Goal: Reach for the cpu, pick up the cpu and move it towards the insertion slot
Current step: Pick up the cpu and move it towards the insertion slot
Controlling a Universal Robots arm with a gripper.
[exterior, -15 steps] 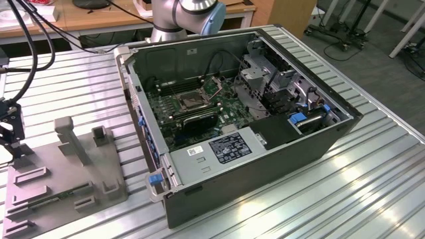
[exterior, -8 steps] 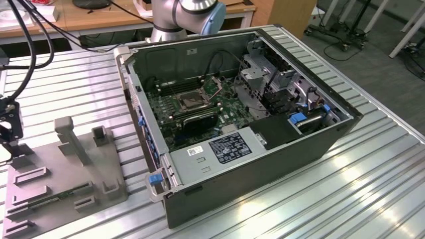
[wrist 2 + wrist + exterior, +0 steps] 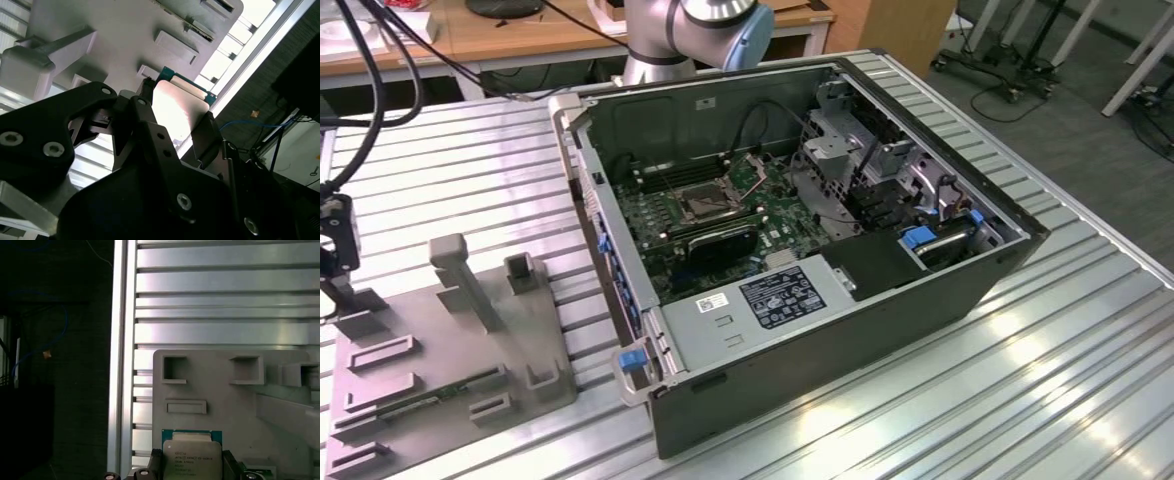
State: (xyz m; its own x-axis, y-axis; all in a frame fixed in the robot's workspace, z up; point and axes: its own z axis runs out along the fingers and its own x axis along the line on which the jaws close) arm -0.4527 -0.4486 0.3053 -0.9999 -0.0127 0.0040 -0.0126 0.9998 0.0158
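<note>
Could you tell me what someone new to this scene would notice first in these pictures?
The open computer case dominates the middle of the exterior view, with the square metal-framed socket on its board laid bare. In the second wrist view, the black pincer is closed on a small silvery chip, over the grey plastic holder.

I see bright, even overhead light in the exterior view. The grey holder [image 3: 440,330] casts only faint, soft shadows. Well beyond it, toward the exterior view's right, the table slats [image 3: 1027,340] throw broad white glare. In the second wrist view the cpu [image 3: 175,107] face, seen against the holder, is washed out almost to white, and the gripper [image 3: 175,116] body is a black silhouette. In the first wrist view the slats past the holder gleam, while the floor beyond the table edge is dim.
</note>
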